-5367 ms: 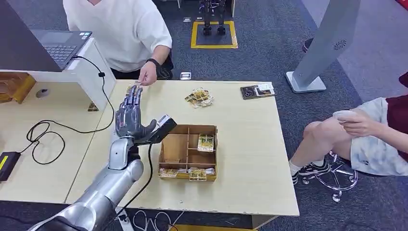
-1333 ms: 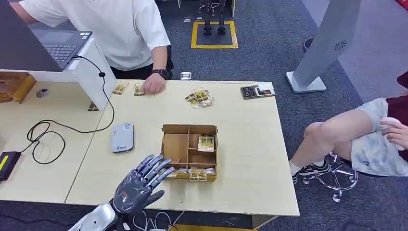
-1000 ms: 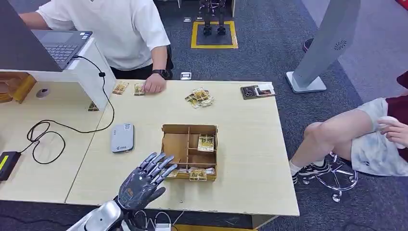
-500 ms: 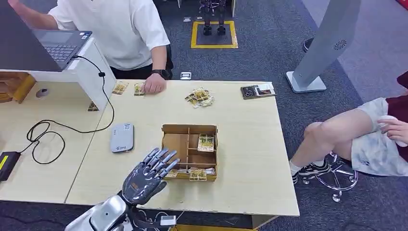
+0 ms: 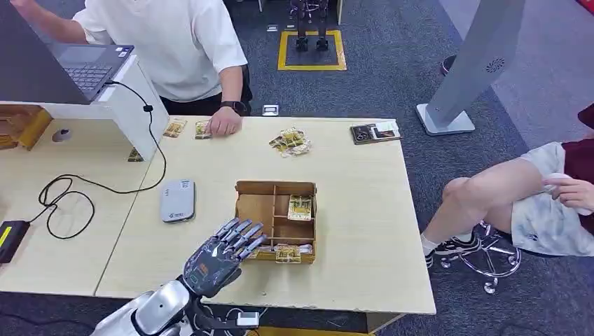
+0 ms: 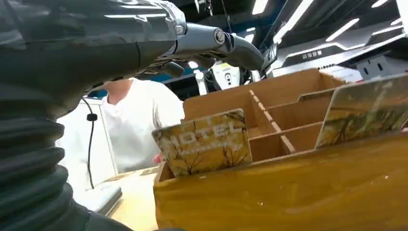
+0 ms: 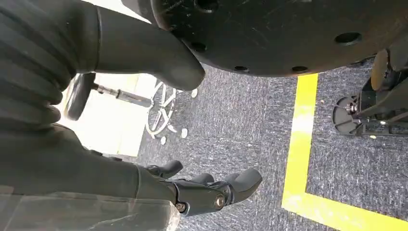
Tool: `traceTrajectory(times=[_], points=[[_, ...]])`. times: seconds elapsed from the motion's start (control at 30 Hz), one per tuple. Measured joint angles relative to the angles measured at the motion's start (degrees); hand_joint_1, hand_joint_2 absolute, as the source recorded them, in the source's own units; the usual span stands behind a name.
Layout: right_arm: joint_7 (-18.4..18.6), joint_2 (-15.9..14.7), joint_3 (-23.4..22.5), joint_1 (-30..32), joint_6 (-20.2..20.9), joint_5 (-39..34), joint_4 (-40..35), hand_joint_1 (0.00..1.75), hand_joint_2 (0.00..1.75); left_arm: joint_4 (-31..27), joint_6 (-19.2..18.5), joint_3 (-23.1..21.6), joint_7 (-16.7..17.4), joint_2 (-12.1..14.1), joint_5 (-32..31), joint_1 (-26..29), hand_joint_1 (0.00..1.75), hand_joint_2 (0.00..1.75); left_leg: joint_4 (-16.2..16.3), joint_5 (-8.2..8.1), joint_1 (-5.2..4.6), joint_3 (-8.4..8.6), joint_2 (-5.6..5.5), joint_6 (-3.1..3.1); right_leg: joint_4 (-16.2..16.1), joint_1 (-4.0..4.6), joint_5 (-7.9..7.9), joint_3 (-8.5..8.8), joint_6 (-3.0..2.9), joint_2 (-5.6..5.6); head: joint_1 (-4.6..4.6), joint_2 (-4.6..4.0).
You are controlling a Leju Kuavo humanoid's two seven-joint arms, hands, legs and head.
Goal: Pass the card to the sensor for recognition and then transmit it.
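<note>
Head view has the left hand (image 5: 218,257) hovering over the near edge of the pale wood-grain surface (image 5: 364,231), metallic fingers fanned out wide, holding nothing, tips just beside the near-left corner of the divided wooden box (image 5: 274,220). Left wrist view up close: a glossy yellow hotel card (image 6: 204,143) stands tilted in the box's front slot, with rough plywood dividers behind it. The flat grey rounded sensor (image 5: 177,200) lies toward the left edge, apart from the box. The right hand (image 7: 207,190) hangs over grey carpet with dark fingers loosely curled, nothing in them. A person's hand (image 5: 225,122) rests at the far edge.
</note>
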Motion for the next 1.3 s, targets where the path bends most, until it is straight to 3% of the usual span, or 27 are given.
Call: traceTrajectory(times=[0.2,0.57,0.6,0.63,1.3], points=[[0.19,0.0,0.0,-0.02,0.0,-0.04,0.0,0.0,1.75,0.35,-2.53,-0.83,2.29,0.09,-0.65,-0.49,0.0,1.75,0.0,0.0,0.0,-0.01,0.0,0.0,0.0,0.0,0.0,0.0,0.0,0.0,0.0,0.0],[0.5,0.02,0.0,-0.02,0.0,-0.09,0.0,0.0,1.75,0.37,-0.22,-0.9,4.5,-0.61,-0.2,-0.04,0.0,1.75,0.0,0.0,0.0,-0.01,0.0,0.0,0.0,0.0,0.0,0.0,0.0,-0.01,-0.02,0.0],[0.5,0.02,0.0,-0.02,0.0,-0.09,0.0,0.0,1.75,0.37,-0.19,-0.9,4.68,-0.74,-0.02,0.05,0.82,1.75,0.0,0.0,0.0,-0.01,0.0,0.0,0.0,0.0,0.0,0.0,0.0,-0.01,-0.02,0.0],[0.5,0.02,0.0,-0.02,0.0,-0.09,0.0,0.0,1.75,0.37,-0.19,-0.9,4.7,-0.79,0.09,0.12,1.75,1.75,0.0,0.0,0.0,-0.01,0.0,0.0,0.0,0.0,0.0,0.0,0.0,-0.01,0.0,0.0],[0.5,0.02,0.0,0.0,0.11,-0.13,0.02,0.0,1.75,-0.04,-1.81,-0.35,3.01,-1.27,1.92,1.13,1.75,1.75,0.0,0.0,0.0,0.01,-0.01,0.0,0.0,0.0,0.0,0.03,0.0,-0.02,0.0,0.0]])
